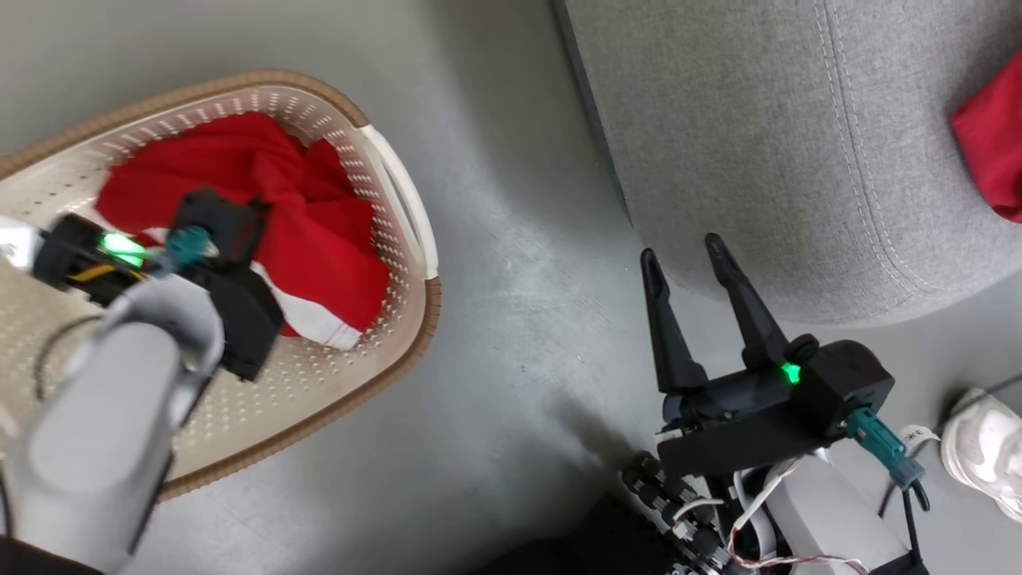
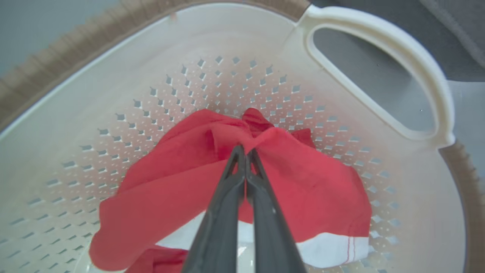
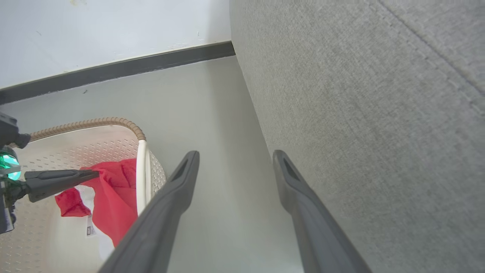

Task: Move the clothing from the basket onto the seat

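Left wrist view: my left pincer (image 2: pixel 245 149) is pinched tight on a raised fold of the red garment (image 2: pixel 310 182). It lies inside the basket (image 2: pixel 113 94), draping away on both sides of my fingers, its white hem back toward my wrist. The step in hand, as I judge it, is the pick-up of this piece. My right pincer (image 1: pixel 680 249) hangs wide and empty over the floor (image 1: pixel 511 319), its tips just short of the seat (image 1: pixel 758 120). A second red garment (image 1: pixel 990 152) lies on the seat, well beyond that pincer and to its right. Next I should lift until the cloth clears the basket rim, then pass it over to my right pincer and let go.
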{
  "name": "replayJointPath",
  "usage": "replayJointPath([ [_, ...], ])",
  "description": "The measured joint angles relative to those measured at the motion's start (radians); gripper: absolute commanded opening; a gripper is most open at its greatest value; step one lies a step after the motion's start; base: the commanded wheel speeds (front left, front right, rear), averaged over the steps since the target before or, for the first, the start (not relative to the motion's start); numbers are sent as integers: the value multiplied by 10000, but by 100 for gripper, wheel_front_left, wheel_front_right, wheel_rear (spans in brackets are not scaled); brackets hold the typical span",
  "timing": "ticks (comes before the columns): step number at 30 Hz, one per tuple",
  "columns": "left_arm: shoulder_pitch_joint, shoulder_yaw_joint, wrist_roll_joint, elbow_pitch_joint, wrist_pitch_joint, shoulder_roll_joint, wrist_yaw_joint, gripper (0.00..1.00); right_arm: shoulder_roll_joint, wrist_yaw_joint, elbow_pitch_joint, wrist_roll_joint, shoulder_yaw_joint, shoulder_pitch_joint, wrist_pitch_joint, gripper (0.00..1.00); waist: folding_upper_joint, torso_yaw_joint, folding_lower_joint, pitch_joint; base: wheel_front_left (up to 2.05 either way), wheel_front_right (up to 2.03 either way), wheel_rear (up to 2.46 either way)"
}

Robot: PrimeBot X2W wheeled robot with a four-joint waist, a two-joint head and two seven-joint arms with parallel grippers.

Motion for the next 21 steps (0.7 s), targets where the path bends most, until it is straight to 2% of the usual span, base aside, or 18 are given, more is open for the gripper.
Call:
replayJointPath([
  [8, 780, 251, -520, -44, -1244, -936, 435, 0, -107, 104, 474, -203, -449, -265, 0, 100, 0, 660, 0, -702, 0, 0, 0],
  [14, 966, 476, -669, -150, -2113, -1440, 654, 0, -426, 368, 771, -523, -558, -395, 0, 100, -2, 1346, 0, -1387, 0, 0, 0],
  [21, 1168, 401, -692, -284, -2832, -2086, 700, 0, -585, 721, 1149, -723, -261, -388, 0, 100, -2, 2220, 0, -2280, 0, 0, 0],
])
